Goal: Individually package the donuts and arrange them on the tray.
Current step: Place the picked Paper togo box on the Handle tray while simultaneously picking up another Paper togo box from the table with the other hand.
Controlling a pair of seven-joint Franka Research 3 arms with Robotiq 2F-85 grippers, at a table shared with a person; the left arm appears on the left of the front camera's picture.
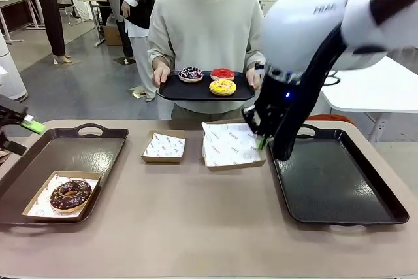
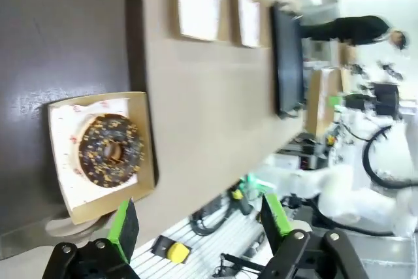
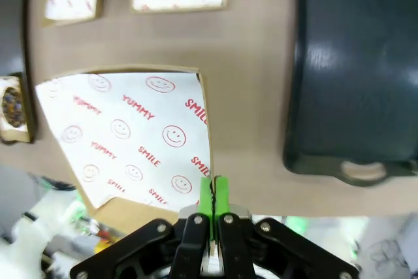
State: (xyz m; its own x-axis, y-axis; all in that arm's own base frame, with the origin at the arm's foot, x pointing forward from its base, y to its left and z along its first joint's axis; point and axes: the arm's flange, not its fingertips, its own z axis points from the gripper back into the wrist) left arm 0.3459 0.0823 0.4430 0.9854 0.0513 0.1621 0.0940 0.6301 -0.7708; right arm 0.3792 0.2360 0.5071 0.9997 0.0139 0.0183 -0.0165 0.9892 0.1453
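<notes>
Chocolate donut (image 1: 70,195) sitting boxed, near left; my left pincer (image 2: 199,223) gaping; my right pincer (image 3: 212,187) pinching empty box (image 3: 130,129) by its rim, thin grip possibly slipping.

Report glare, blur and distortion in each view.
Front view: the right arm looms soft and oversized near the lens; pale reflections sheen the right tray. Left wrist view: rolled sideways, washed-out and smeared at the right, chocolate donut fairly sharp. Right wrist view: the paper-lined box crisp, pale glare on that right tray.
</notes>
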